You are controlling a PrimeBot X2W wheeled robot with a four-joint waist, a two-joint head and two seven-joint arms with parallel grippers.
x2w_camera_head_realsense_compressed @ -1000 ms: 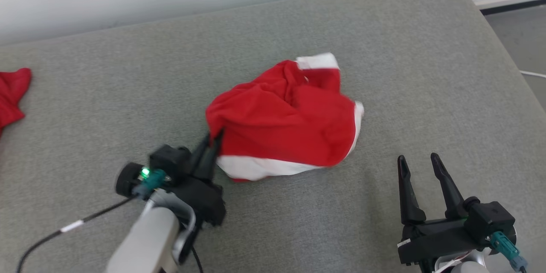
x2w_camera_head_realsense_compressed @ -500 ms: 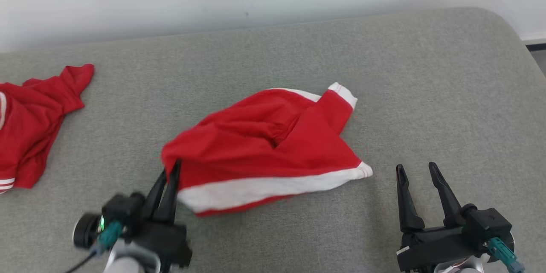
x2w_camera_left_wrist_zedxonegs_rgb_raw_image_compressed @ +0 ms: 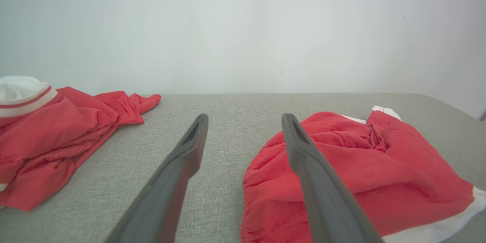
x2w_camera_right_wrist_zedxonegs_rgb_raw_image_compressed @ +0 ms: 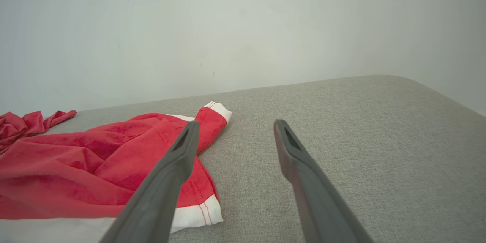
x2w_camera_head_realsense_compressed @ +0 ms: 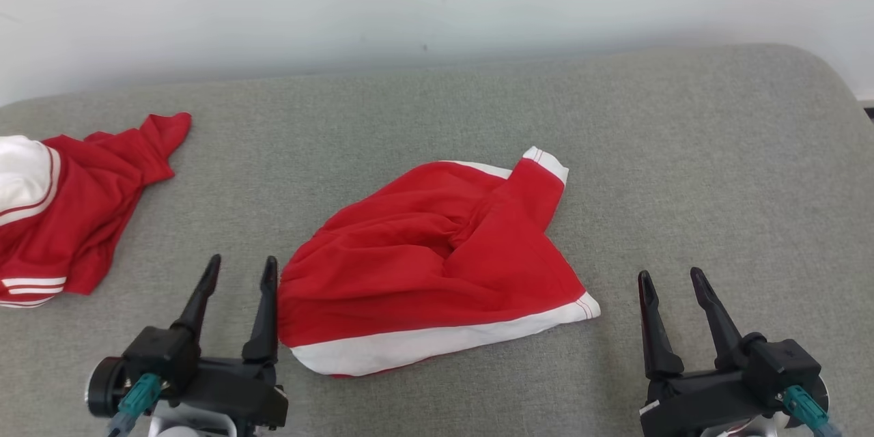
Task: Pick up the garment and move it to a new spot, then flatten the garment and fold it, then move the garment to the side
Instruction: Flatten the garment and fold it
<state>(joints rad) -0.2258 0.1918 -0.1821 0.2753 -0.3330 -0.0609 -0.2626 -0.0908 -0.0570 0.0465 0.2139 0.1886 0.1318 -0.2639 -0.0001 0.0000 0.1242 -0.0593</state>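
Head view. We see the garment (x2w_camera_head_realsense_compressed: pixel 437 252), a red piece with white trim, lying crumpled at the centre of the grey fabric-covered bench (x2w_camera_head_realsense_compressed: pixel 683 150). A broad white band (x2w_camera_head_realsense_compressed: pixel 423 345) runs along its 6 o'clock edge, and a white-tipped cuff (x2w_camera_head_realsense_compressed: pixel 546 162) points toward 1 o'clock. The cloth rests on the bench surface, bunched into folds near its middle.

The left gripper (x2w_camera_head_realsense_compressed: pixel 242 263) stands at 7 o'clock of the garment, its fingers pointing toward 12 o'clock and spread well apart, with nothing between them. Its inner finger lies just beside the garment's 9 o'clock edge; we cannot tell whether it touches the cloth. The right gripper (x2w_camera_head_realsense_compressed: pixel 669 274) stands at 4 o'clock of the garment, apart from it, its fingers likewise spread and holding nothing.

A second red-and-white garment (x2w_camera_head_realsense_compressed: pixel 75 218) lies heaped at 9 o'clock, well apart from the first. A pale wall (x2w_camera_head_realsense_compressed: pixel 410 0) closes the scene at 12 o'clock.

Left wrist view. We look between the parted fingers of the left gripper (x2w_camera_left_wrist_zedxonegs_rgb_raw_image_compressed: pixel 245 117): the garment (x2w_camera_left_wrist_zedxonegs_rgb_raw_image_compressed: pixel 379 167) lies toward 4 o'clock, the second garment (x2w_camera_left_wrist_zedxonegs_rgb_raw_image_compressed: pixel 57 136) toward 9 o'clock, with bare bench between them.

Right wrist view. Between the parted fingers of the right gripper (x2w_camera_right_wrist_zedxonegs_rgb_raw_image_compressed: pixel 234 123) we see bare bench; the garment (x2w_camera_right_wrist_zedxonegs_rgb_raw_image_compressed: pixel 95 171) lies toward 8 o'clock.
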